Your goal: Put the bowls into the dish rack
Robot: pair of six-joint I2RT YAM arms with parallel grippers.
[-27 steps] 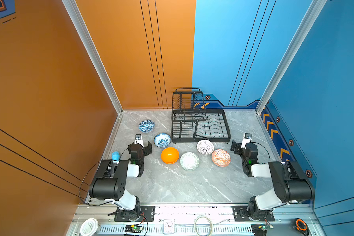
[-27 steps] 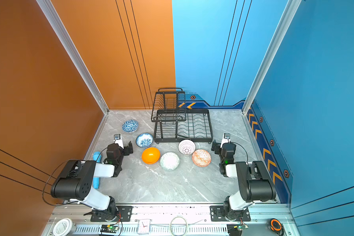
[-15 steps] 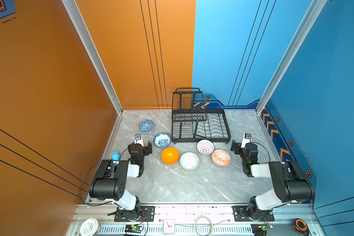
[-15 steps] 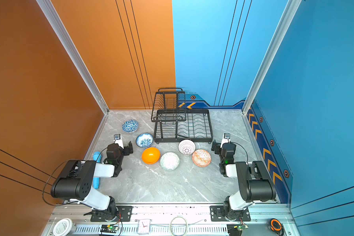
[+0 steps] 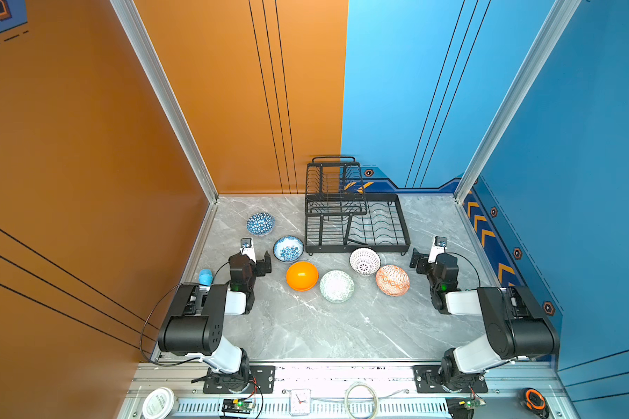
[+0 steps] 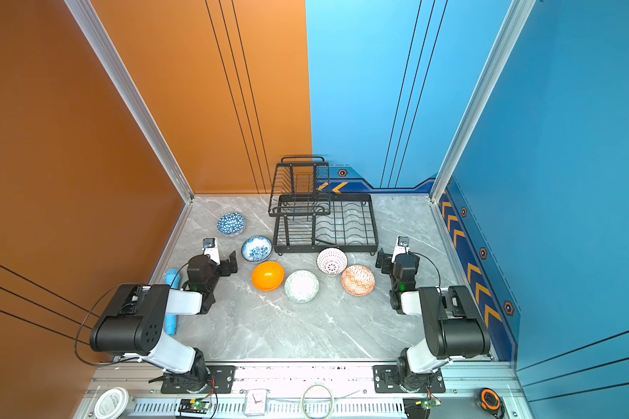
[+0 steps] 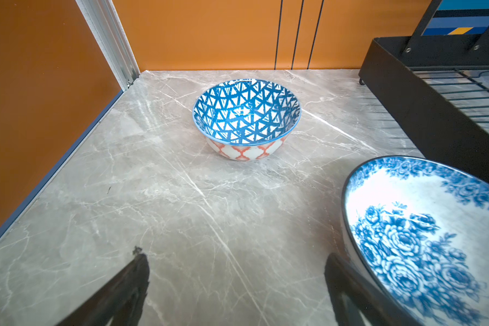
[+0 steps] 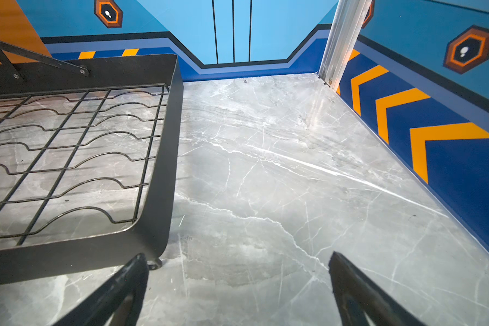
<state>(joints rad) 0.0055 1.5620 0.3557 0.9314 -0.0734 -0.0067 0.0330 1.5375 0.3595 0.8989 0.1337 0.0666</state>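
Status: nothing loaded. The dish rack sits empty at the far centre of the table, with its raised shelf at the far left end.

All six bowls are on the table:
- blue geometric bowl: left of the rack
- blue floral bowl: just off the rack's near-left corner
- orange bowl and pale green bowl: nearer, centre
- lattice bowl: just beside the rack's near edge
- orange-white diamond bowl: to the right of the lattice bowl

Left fingers are spread wide and hold nothing. The floral bowl's rim is right beside one of them. Right fingers are also spread and empty, and that wrist view shows only the rack corner and bare table.

We're at the first pick. My call is that the left arm takes the floral bowl by the rim, one finger inside and one outside. The glaze looks slick, so it needs a firm pinch. The right arm has to swing left to reach the diamond bowl.

The table is smooth grey marble-look and glossy, so a nudged bowl would likely slide. The left and far-left walls are orange, the far-right and right walls blue. A light-blue cylinder lies by the left wall and isn't part of this.
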